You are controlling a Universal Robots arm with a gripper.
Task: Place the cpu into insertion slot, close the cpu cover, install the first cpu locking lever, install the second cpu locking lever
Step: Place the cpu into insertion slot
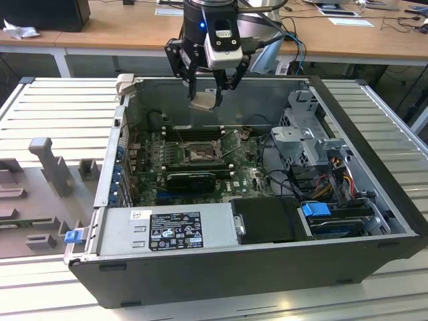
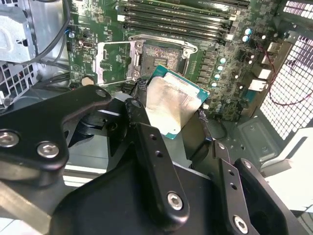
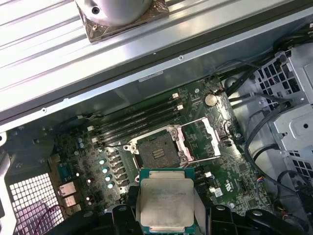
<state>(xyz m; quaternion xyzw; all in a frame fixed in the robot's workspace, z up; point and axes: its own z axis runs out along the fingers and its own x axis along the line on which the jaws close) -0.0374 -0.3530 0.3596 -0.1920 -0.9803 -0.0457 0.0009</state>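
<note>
Second wrist view: cpu [image 2: 173, 105] clamped between jaws, above motherboard [image 2: 93, 24].

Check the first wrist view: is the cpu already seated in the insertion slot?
No, the cpu sits clamped in the gripper, apart from the insertion slot, whose contact field lies bare.

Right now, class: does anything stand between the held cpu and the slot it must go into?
Nothing visible does. The tool holds the cpu above the board; the slot lies bare, its cover open beside it.
</note>
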